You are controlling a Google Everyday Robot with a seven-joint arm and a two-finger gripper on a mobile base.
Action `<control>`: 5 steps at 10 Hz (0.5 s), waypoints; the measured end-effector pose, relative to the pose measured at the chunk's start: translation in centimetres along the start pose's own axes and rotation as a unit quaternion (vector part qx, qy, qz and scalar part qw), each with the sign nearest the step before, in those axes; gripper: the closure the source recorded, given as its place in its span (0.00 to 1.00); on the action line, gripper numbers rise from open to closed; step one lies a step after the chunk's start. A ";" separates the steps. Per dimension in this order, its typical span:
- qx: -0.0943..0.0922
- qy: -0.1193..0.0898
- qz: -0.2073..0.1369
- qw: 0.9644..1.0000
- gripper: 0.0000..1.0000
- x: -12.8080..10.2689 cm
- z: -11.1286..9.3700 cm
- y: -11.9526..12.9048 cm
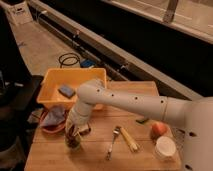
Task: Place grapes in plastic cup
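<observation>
The translucent light-green plastic cup (pixel 73 141) stands on the wooden table (pixel 95 157) near its front left. My gripper (pixel 73 132) slants down from the white arm (pixel 130 102), right over the cup's mouth. A dark reddish-purple cluster, the grapes (pixel 72 135), shows at the gripper's tip, at or just inside the cup's rim. I cannot tell whether the grapes are held or rest in the cup.
An orange bowl with grey cloth (pixel 52 120) sits just left of the cup. A yellow bin (pixel 75 80) holding a blue sponge (pixel 66 91) stands behind. A fork (pixel 112 142), a yellow stick (pixel 129 139), an orange-red fruit (pixel 158 130), a white cup (pixel 165 147) and a green pepper (pixel 141 120) lie to the right.
</observation>
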 end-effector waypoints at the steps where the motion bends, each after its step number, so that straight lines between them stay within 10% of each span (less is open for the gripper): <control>1: 0.000 0.000 -0.002 1.000 0.40 0.0 0.2 -0.2; 5: -0.001 -0.002 -0.007 1.000 0.20 0.1 0.8 -0.3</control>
